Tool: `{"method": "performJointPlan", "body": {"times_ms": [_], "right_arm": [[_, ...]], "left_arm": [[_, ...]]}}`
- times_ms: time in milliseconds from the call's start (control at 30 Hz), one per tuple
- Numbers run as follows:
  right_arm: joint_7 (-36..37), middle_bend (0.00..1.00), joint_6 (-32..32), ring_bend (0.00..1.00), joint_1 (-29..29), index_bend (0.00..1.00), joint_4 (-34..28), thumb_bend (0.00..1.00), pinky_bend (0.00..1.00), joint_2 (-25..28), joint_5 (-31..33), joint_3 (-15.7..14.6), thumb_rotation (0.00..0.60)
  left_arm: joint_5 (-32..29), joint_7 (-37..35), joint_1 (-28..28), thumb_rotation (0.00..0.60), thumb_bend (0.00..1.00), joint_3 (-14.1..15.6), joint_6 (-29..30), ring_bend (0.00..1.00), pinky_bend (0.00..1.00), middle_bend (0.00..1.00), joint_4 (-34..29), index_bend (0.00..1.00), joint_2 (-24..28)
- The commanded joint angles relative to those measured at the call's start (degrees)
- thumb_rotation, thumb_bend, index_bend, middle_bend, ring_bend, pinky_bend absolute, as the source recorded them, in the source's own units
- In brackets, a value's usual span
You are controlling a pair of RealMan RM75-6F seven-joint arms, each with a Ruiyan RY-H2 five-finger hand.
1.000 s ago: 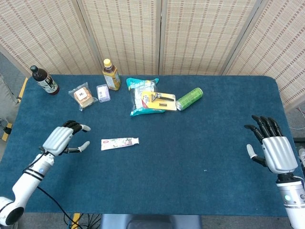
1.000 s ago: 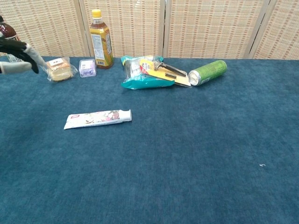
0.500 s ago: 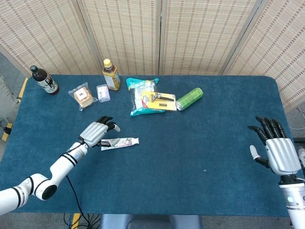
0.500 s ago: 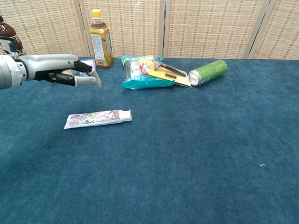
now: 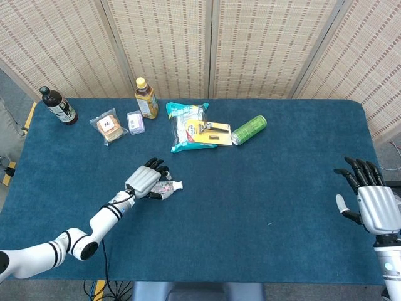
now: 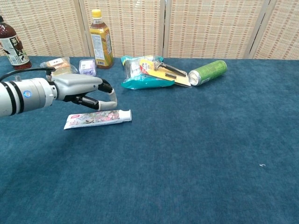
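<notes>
A white toothpaste tube (image 6: 98, 118) with a printed label lies flat on the blue tablecloth (image 6: 196, 154), left of centre. My left hand (image 6: 91, 93) hovers just over its far side with fingers curved downward and apart, holding nothing. In the head view the left hand (image 5: 147, 182) covers the left part of the tube (image 5: 171, 185), and some of the label and the cap end show. My right hand (image 5: 376, 208) stays at the table's right edge, fingers spread and empty. The chest view does not show it.
Along the back stand a dark bottle (image 5: 58, 105), a wrapped sandwich (image 5: 109, 126), a small purple box (image 5: 135, 121) and a yellow-capped tea bottle (image 5: 146, 98). A teal bag (image 5: 187, 128) with a yellow razor pack (image 5: 210, 132) and a lying green can (image 5: 249, 130) sit behind centre.
My left arm has reached rightward and forward from the table's left side until the hand is over the toothpaste tube. The right hand has drifted slightly right and down.
</notes>
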Motion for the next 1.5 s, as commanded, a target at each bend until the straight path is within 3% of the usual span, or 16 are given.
{"method": "performJointPlan", "body": {"times_ms": [33,333,733,800,867,967,1500], "right_arm": [[0.4,0.11,0.3,0.0,-0.3,0.25,0.2,0.36,0.0,0.2,0.0,-0.1,0.6],[1.1,0.11,0.5,0.0,-0.8,0.25,0.6,0.36,0.0,0.3,-0.2,-0.2,0.6],[0.7,0.11,1.3,0.0,-1.4,0.25,0.0,0.36,0.0,0.2,-1.0,-0.5,0.6],[0.5,0.11,1.4,0.0,-1.5,0.25,-0.1,0.36,0.0,0.1,-1.3,-0.5,0.6],[0.5,0.11,1.6,0.0,-1.6,0.25,-0.3,0.36,0.0,0.1,-1.7,-0.6,0.6],[0.4,0.11,1.9,0.0,-1.8,0.25,-0.5,0.36,0.0,0.2,-2.3,-0.8,0.6],[0.7,0.11,3.9,0.0,-3.2,0.25,-1.3,0.36,0.0,0.8,-3.4,-1.1,0.6]], "left_arm": [[-0.4,0.7,-0.7,0.107,0.26,0.0,-0.3,0.0,0.0,0.16,1.0,0.29,-0.9],[-1.7,2.1,-1.6,0.096,0.26,1.0,-1.7,0.0,0.0,0.16,2.9,0.29,-2.7],[4.4,-2.6,1.4,0.107,0.26,4.8,2.5,0.0,0.0,0.16,-4.9,0.33,2.1],[5.3,-3.5,2.1,0.234,0.26,5.1,3.8,0.0,0.0,0.16,-5.3,0.33,2.2],[5.9,-4.4,2.5,0.412,0.26,5.2,4.9,0.0,0.0,0.16,-5.1,0.32,2.1],[6.2,-5.9,2.6,0.59,0.26,4.9,5.6,0.0,0.0,0.16,-4.1,0.31,1.7],[5.5,-7.8,2.0,0.6,0.26,4.5,4.4,0.01,0.0,0.19,2.5,0.34,-2.2]]}}
